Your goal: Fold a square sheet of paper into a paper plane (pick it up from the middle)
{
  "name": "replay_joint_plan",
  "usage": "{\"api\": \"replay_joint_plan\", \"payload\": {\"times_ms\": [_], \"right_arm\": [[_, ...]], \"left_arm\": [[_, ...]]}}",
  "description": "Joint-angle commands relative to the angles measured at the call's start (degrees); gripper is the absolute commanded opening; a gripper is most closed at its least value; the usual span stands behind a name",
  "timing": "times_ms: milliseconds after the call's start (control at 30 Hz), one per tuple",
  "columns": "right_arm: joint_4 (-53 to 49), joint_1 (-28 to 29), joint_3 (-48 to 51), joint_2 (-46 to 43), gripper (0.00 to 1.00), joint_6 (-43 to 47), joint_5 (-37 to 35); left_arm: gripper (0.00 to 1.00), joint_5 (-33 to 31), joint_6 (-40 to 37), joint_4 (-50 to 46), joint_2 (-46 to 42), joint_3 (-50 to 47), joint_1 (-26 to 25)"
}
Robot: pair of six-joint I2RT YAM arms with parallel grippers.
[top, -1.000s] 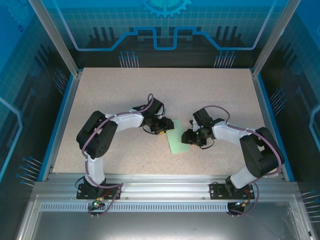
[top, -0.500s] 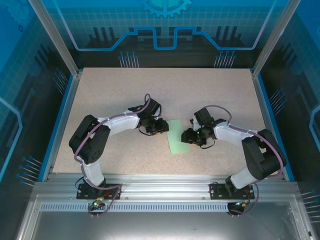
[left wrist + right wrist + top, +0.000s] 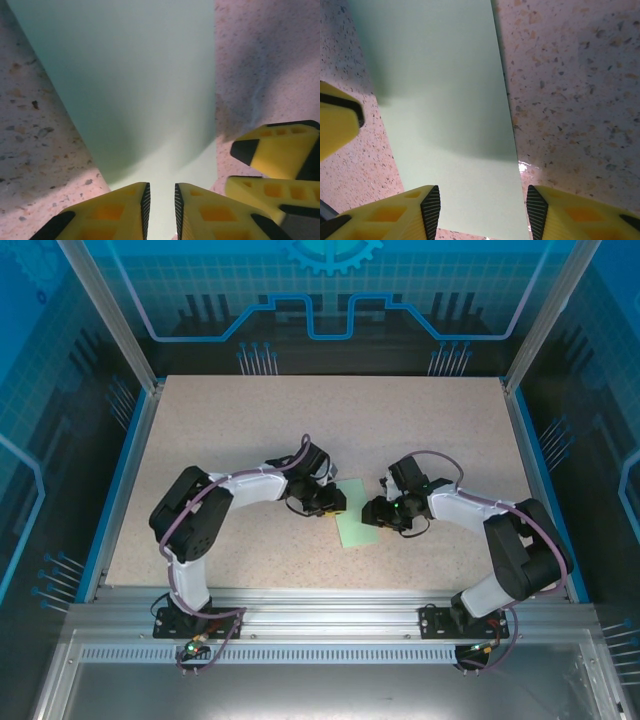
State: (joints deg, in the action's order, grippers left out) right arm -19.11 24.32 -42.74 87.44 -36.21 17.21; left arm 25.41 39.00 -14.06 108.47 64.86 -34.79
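Narrowing left fingers (image 3: pixel 107 212) moved over the sheet (image 3: pixel 140 75).

A speckled beige tabletop (image 3: pixel 400 430) sits within blue-edged aluminium framing (image 3: pixel 330 615), with blue patterned panels (image 3: pixel 330 300) behind.

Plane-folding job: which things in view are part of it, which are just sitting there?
Part of the job: sheet of paper; left end effector; right end effector.
Just there: table; enclosure walls.
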Motion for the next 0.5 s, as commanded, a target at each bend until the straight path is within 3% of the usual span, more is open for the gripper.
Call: {"api": "replay_joint_plan", "payload": {"times_ms": [0,467], "right_arm": [[0.7,-0.5,0.8,-0.3,0.54,-0.6,1.3],[0.6,-0.4,0.1,1.4,0.57,-0.1,2.0]], "left_arm": [[0.24,1.5,-0.3,-0.3,1.5,0.2,-0.2],[0.22,-0.8,-2.1,-1.6,3.4,-0.5,-0.2]]}}
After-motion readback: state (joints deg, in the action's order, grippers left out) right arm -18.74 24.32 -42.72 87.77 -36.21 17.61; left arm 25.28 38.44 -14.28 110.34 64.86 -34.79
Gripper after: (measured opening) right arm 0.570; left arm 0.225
